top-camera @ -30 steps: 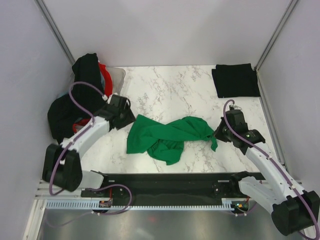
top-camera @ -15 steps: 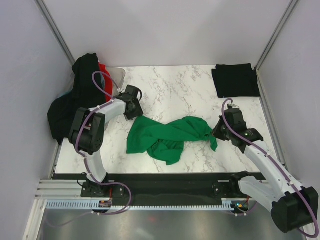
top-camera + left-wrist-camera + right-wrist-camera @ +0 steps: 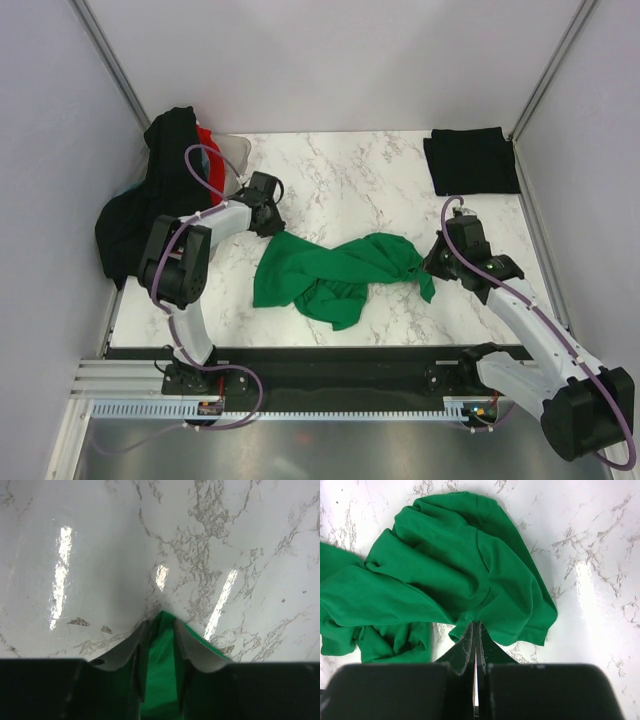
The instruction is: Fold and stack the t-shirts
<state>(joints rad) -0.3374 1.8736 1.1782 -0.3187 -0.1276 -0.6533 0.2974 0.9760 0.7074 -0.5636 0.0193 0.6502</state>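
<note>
Overhead, a white marble table [image 3: 340, 180] fills the view, with 12 o'clock at its far edge. At its centre lies a bright green t-shirt [image 3: 330, 270], crumpled and stretched from 9 to 3 o'clock. At 10 o'clock a heap of black t-shirts [image 3: 125, 230] spills over the table's left edge, and a red t-shirt [image 3: 207, 140] peeks out at the heap's right side. At 1 o'clock a folded black t-shirt [image 3: 470, 160] lies flat in the far right corner. A translucent plastic tub [image 3: 236, 152] shows beside the heap at 11 o'clock.

The left gripper [image 3: 160, 622] sits at the green shirt's 11 o'clock corner. Its jaws stand narrowly apart with green cloth between them; whether they pinch it cannot be told. The right gripper [image 3: 475, 627] is at the shirt's 3 o'clock end, jaws pressed together on a fold of the green fabric.
</note>
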